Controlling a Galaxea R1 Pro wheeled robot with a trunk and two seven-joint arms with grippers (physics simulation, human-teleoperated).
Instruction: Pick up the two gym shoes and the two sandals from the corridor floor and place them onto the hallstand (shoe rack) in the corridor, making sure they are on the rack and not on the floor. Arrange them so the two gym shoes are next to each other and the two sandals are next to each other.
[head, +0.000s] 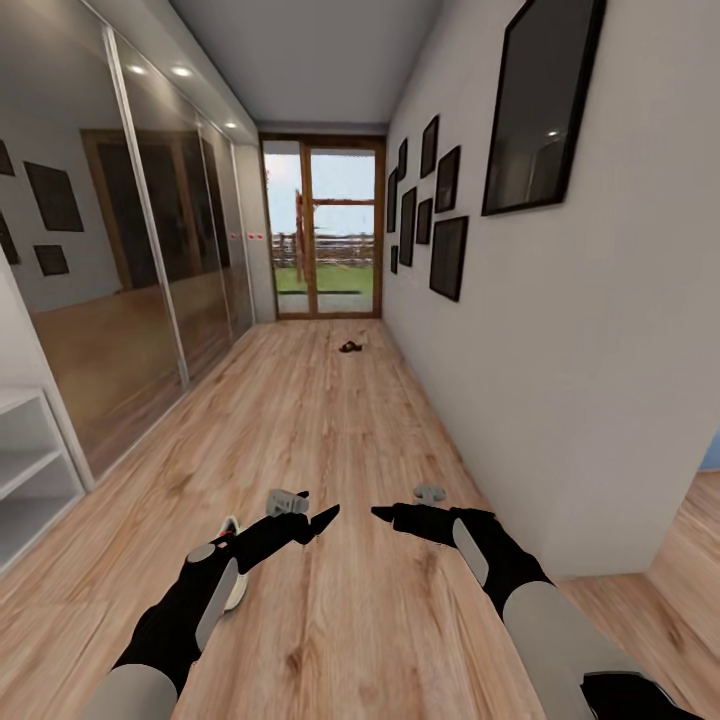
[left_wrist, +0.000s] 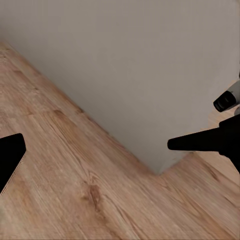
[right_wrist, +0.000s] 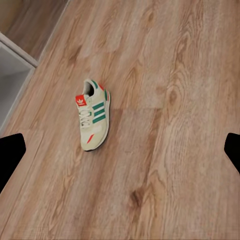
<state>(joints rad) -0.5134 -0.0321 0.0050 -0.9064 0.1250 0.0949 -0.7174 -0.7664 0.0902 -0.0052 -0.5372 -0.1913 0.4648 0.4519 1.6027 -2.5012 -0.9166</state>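
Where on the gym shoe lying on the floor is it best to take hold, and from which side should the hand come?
Probably from above, closing across the middle of the gym shoe, over the laces and green stripes. It stands upright on its sole, with nothing close around it on the corridor floor, so the narrow width suits the open right hand. The heel opening is another option.

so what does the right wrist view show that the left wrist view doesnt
Right wrist view: one gym shoe lying on its sole, white with green stripes and a red-orange heel tab, apart from both of that gripper's fingertips, plus a corner of the white shoe rack.

Left wrist view: a plain pale wall meeting the floor at a corner, and the right gripper pointing in from the side.

Both: the wood-plank corridor floor, and widely spread black fingertips holding nothing.
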